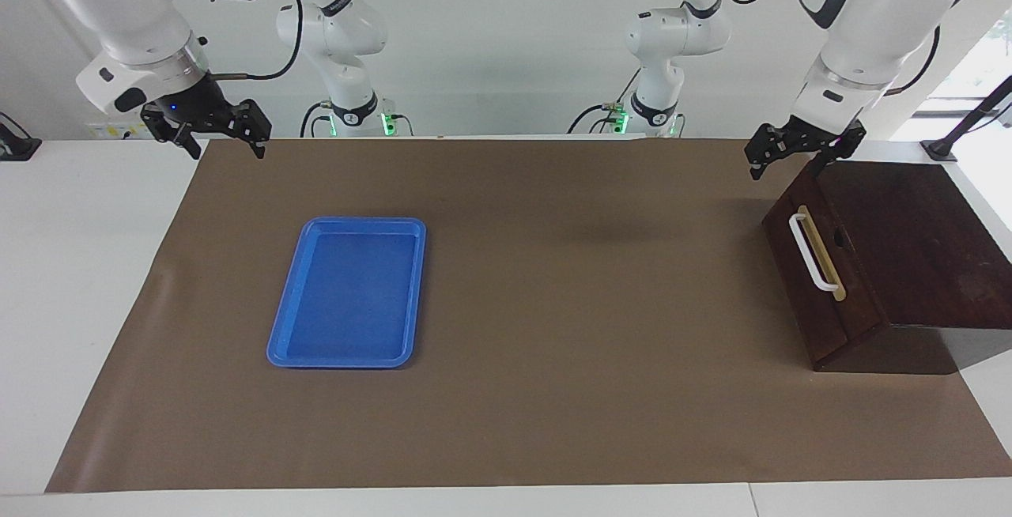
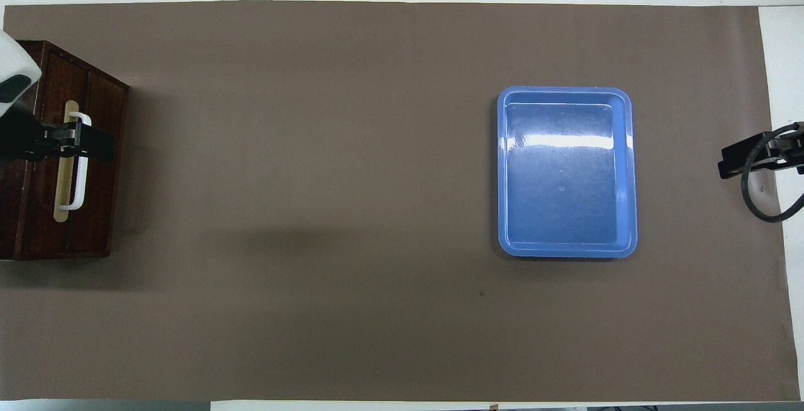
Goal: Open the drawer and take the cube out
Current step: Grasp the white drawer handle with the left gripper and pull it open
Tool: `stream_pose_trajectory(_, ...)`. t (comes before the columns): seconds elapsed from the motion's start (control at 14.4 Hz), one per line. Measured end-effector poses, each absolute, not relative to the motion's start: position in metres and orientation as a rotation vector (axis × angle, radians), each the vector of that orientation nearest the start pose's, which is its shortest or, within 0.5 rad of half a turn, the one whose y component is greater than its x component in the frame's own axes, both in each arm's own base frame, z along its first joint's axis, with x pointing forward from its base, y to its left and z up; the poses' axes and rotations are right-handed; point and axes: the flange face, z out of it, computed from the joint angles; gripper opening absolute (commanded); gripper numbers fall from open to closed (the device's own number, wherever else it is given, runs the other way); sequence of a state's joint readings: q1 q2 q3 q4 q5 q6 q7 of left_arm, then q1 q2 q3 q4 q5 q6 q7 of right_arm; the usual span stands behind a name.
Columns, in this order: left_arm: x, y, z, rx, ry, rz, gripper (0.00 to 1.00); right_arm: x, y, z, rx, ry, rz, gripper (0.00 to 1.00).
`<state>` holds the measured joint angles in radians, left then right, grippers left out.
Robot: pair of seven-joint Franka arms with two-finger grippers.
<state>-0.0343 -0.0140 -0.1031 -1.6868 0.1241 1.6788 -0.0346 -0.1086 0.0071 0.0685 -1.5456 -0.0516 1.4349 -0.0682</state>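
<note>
The dark brown drawer (image 1: 798, 288) (image 2: 100, 210) stands shut at the left arm's end of the table, its white bar handle (image 1: 808, 252) (image 2: 80, 185) on the slanted front. The cube is hidden from both views. My left gripper (image 1: 784, 163) (image 2: 75, 141) hangs open in the air over the drawer's handle, touching nothing. My right gripper (image 1: 227, 147) (image 2: 747, 159) waits open above the mat's edge at the right arm's end, holding nothing.
A blue plastic tray (image 1: 348, 223) (image 2: 565, 91) with nothing in it lies on the brown mat (image 1: 553, 303) toward the right arm's end. White table borders the mat on all sides.
</note>
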Motion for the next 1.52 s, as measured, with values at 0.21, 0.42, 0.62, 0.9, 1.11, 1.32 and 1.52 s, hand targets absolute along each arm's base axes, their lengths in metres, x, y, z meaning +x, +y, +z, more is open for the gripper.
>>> stream_pose_trajectory(0.21,0.562,-0.067,0.539,-2.872,0.279,-0.088,1.0,0.541,-0.028,0.621,-3.18,-0.038,0.192,1.0)
stream_pose_trajectory(0.42,0.565,-0.06,0.49,-2.752,0.41,-0.118,1.0,0.541,-0.028,0.621,-3.18,-0.038,0.192,1.0)
stream_pose_trajectory(0.62,0.567,-0.045,0.449,-2.725,0.453,-0.133,1.0,0.541,-0.028,0.621,-3.18,-0.038,0.192,1.0)
stream_pose_trajectory(0.9,0.574,-0.029,0.423,-2.645,0.523,-0.133,1.0,0.541,-0.028,0.621,-3.18,-0.038,0.192,1.0)
stream_pose_trajectory(1.11,0.574,-0.024,0.41,-2.646,0.543,-0.151,1.0,0.541,-0.028,0.621,-3.18,-0.038,0.192,1.0)
stream_pose_trajectory(1.32,0.569,-0.016,0.393,-2.66,0.554,-0.17,1.0,0.541,-0.028,0.621,-3.18,-0.038,0.192,1.0)
stream_pose_trajectory(1.52,0.567,-0.004,0.389,-2.667,0.543,-0.172,1.0,0.541,-0.028,0.621,-3.18,-0.038,0.192,1.0)
